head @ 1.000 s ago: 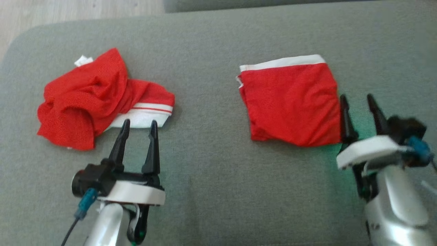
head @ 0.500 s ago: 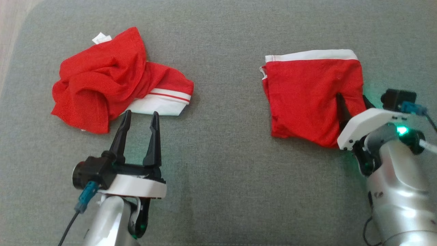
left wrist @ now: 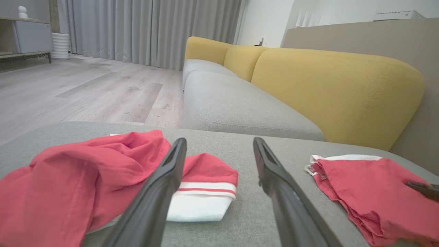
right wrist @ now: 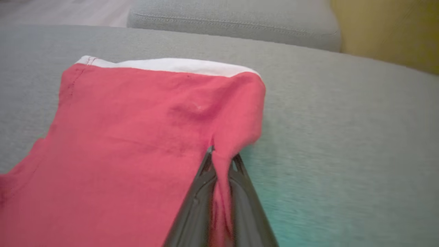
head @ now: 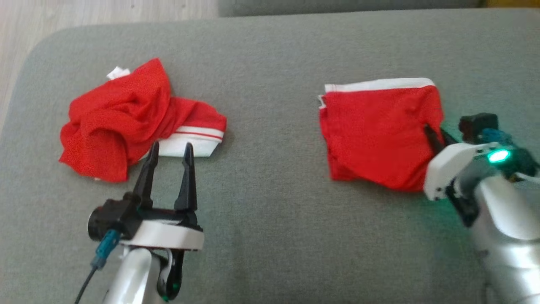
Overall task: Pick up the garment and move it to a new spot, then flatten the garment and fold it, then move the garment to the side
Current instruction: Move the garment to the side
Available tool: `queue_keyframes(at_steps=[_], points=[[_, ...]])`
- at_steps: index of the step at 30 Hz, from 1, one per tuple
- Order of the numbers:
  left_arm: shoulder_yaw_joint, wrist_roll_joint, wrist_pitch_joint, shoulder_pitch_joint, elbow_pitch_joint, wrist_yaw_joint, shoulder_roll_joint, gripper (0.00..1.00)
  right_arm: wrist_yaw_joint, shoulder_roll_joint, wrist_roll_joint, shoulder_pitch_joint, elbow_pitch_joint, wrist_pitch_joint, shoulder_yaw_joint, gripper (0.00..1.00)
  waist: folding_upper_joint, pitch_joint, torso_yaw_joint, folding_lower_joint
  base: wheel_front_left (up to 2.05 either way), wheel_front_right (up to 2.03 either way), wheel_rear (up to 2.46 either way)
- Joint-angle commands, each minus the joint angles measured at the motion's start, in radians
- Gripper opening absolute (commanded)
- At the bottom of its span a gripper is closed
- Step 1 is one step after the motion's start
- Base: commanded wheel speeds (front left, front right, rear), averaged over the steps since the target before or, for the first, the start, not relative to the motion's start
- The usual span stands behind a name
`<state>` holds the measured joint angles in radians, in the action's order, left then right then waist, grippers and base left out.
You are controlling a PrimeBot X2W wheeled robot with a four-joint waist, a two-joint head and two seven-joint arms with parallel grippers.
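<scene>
Two red items lie on the grey cushion (head: 261,236): folded garment (head: 375,135) at right, crumpled garment (head: 118,118) at left. Right gripper (right wrist: 222,153) pinches the folded garment's right edge, fingers pressed together. Left gripper (head: 171,146) stands spread and empty, just beside the crumpled garment's near edge.

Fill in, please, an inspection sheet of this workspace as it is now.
Surface: grey cushion, flat.
Job's things: folded red garment, white band on its far edge, right edge pinched; crumpled red garment lying apart at the left.
Clutter: nothing seen.
Grippers: left gripper open, near the crumpled red garment; right gripper shut on the folded red garment's edge.
Cables: dark cable with blue plug at the left wrist.
Surroundings: yellow sofa back, wood floor, grey curtains.
</scene>
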<state>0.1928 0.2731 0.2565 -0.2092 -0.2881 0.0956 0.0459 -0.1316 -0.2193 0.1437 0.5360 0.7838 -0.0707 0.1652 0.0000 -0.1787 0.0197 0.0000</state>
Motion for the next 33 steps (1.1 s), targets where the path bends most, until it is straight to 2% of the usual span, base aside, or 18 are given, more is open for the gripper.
queue_keyframes(at_steps=[1, 7, 9, 14, 17, 25, 33], points=[[-0.035, 0.009, 0.005, -0.010, 0.031, -0.004, 0.004, 1.00, 0.001, -0.026, 0.009, 0.012, -0.038, -0.001, 0.018, 0.00, 0.0000, 0.017, -0.016, 0.0000, 0.00, 0.00, 0.00], [-0.043, 0.013, 0.005, 0.004, 0.045, -0.006, 0.004, 1.00, 0.001, -0.220, 0.063, -0.015, -0.159, -0.058, 0.126, 0.00, 0.0000, 0.019, -0.040, 0.0000, 0.00, 0.00, 0.00], [-0.044, 0.053, 0.005, 0.006, 0.044, -0.005, 0.004, 1.00, 0.001, -0.286, 0.078, -0.024, -0.175, -0.071, 0.137, 0.00, 0.0000, 0.013, -0.042, 0.0000, 0.00, 0.00, 0.00], [-0.037, 0.056, 0.005, -0.012, 0.051, -0.002, 0.004, 1.00, 0.001, -0.440, 0.092, -0.035, -0.137, -0.067, 0.128, 0.00, 0.0000, -0.012, -0.034, 0.0000, 0.00, 0.00, 0.00], [-0.038, 0.053, 0.005, -0.026, 0.058, 0.002, 0.004, 1.00, 0.001, -0.500, 0.092, -0.015, -0.086, -0.046, 0.096, 0.00, 0.0000, -0.032, -0.024, 0.0000, 0.00, 0.00, 0.00], [-0.055, 0.065, 0.005, -0.057, 0.064, 0.011, 0.004, 1.00, 0.001, -0.547, 0.067, 0.061, 0.039, 0.003, -0.004, 0.00, 0.0000, -0.086, -0.005, 0.0000, 0.00, 0.00, 0.00], [-0.065, 0.060, 0.005, -0.068, 0.065, 0.017, 0.004, 1.00, 0.001, -0.517, 0.046, 0.106, 0.082, 0.023, -0.032, 0.00, 0.0000, -0.104, -0.003, 0.0000, 0.00, 0.00, 0.00]])
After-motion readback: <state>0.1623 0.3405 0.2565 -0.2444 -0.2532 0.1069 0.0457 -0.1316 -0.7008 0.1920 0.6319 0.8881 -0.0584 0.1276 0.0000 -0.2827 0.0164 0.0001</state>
